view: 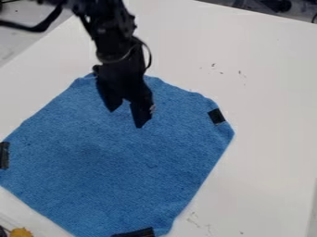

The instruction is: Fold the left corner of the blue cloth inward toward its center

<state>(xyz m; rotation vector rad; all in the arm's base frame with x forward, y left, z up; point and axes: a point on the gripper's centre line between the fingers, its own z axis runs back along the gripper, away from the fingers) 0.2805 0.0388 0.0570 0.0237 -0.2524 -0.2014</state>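
And here is your black two-finger gripper (pixel 125 118), hanging down from the top of the camera view over the far part of a blue, woven-looking cloth (pixel 117 162). Your jaws are spread, a clear gap between the two tips, and that gap has nothing in it but a view of blue fabric behind. Whether the tips touch the cloth or hover just over it, you can't tell from this angle. The cloth lies spread out below your jaws, most of it reaching toward the near side of the white counter (pixel 266 69), its far edge passing behind the gripper.

Look right of your jaws: a short strip of black tape (pixel 217 116) sits near the cloth's right-hand corner. Over at the far left of the view, a second black strip (pixel 4 155) lies at the cloth's edge, and down at the bottom there's a third black strip (pixel 135 233). In the lower left corner, a small yellow object (pixel 22 232) peeks in, well apart from your jaws, just off the cloth.
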